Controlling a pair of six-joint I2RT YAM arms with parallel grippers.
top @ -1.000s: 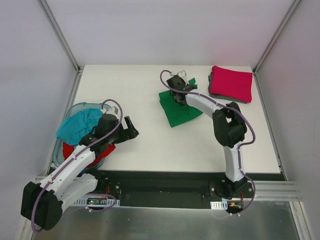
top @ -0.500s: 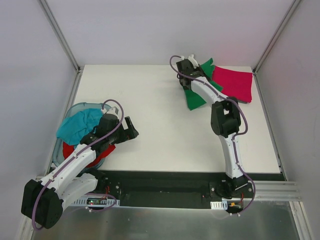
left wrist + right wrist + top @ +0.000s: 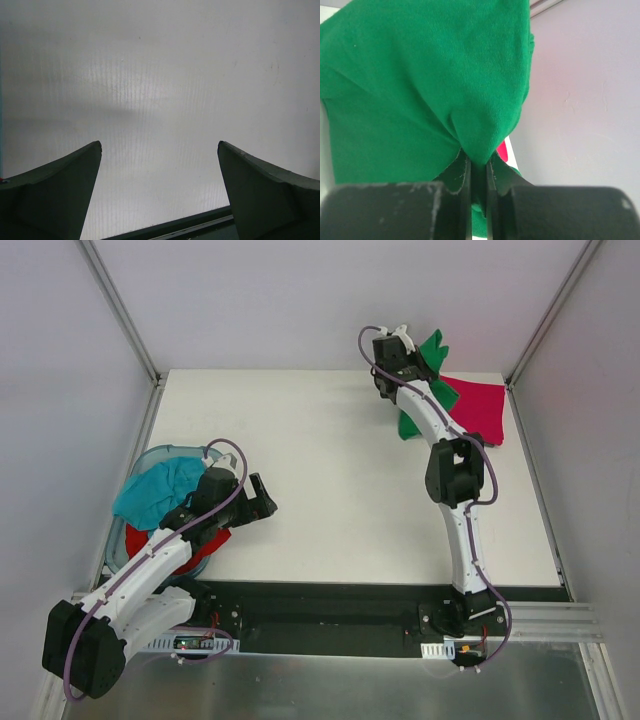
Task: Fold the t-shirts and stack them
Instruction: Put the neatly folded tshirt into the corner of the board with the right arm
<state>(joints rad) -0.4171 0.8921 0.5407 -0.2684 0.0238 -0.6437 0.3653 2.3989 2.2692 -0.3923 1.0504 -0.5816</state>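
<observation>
My right gripper (image 3: 398, 352) is shut on a pinch of the bright green t-shirt (image 3: 432, 348) and holds it up at the far right of the table. The green cloth hangs down past the arm (image 3: 408, 424) and fills the right wrist view (image 3: 420, 75), bunched between my closed fingers (image 3: 478, 165). Just beside and partly under it lies the folded crimson-pink t-shirt (image 3: 480, 410), a sliver of which shows by the fingers (image 3: 502, 149). My left gripper (image 3: 265, 498) stands open over bare table with nothing in it (image 3: 159, 145). The teal t-shirt (image 3: 160, 490) and the red t-shirt (image 3: 203, 548) lie in the tub.
The translucent pale-blue tub (image 3: 165, 450) stands at the table's left edge beside my left arm. Metal frame posts rise at the far corners, with grey walls close behind. A black rail runs along the near edge (image 3: 190, 224).
The right gripper has carried the green t-shirt off the middle of the table, up and to the far right, over the edge of the crimson-pink one. The left arm has not moved.
</observation>
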